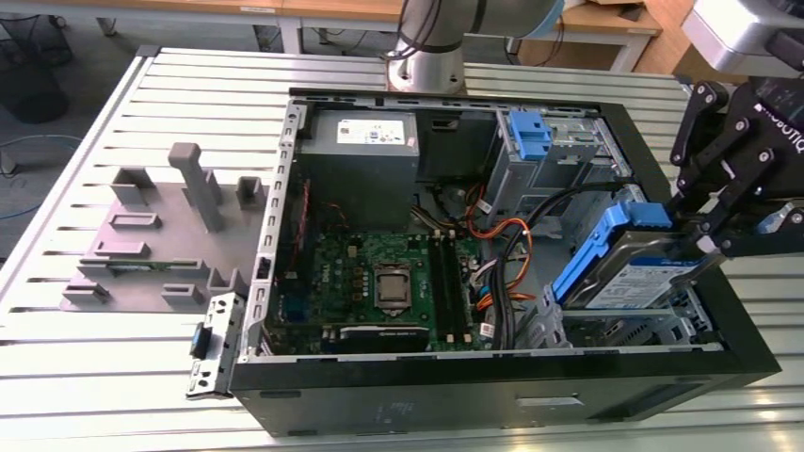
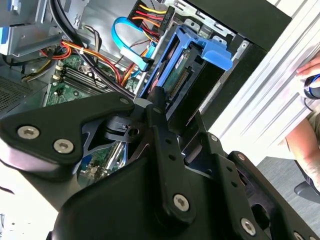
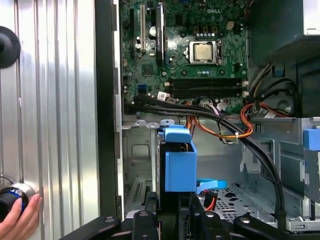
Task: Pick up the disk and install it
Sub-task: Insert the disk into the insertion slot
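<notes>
The disk (image 1: 624, 273), a silver drive with a white-and-blue label in a bright blue carrier, hangs tilted over the drive bay (image 1: 628, 330) in the case corner at the exterior view's right. My gripper (image 1: 699, 237) is shut on its upper end, coming in from the right. In the second wrist view the black fingers (image 2: 159, 117) clamp the disk (image 2: 192, 82), whose blue tab points at the case wall. The first wrist view looks along the disk's (image 3: 179, 167) blue edge, with the gripper (image 3: 176, 220) beneath it and the metal bay floor (image 3: 235, 197) beyond.
The open black case (image 1: 503, 391) holds a green motherboard (image 1: 377, 282), a grey box with a white label (image 1: 361, 134), an upright blue latch (image 1: 533, 134) and black and orange cables (image 1: 522, 250). A grey fixture (image 1: 164, 235) stands outside. A person's hand (image 3: 19, 220) rests on the ribbed table.
</notes>
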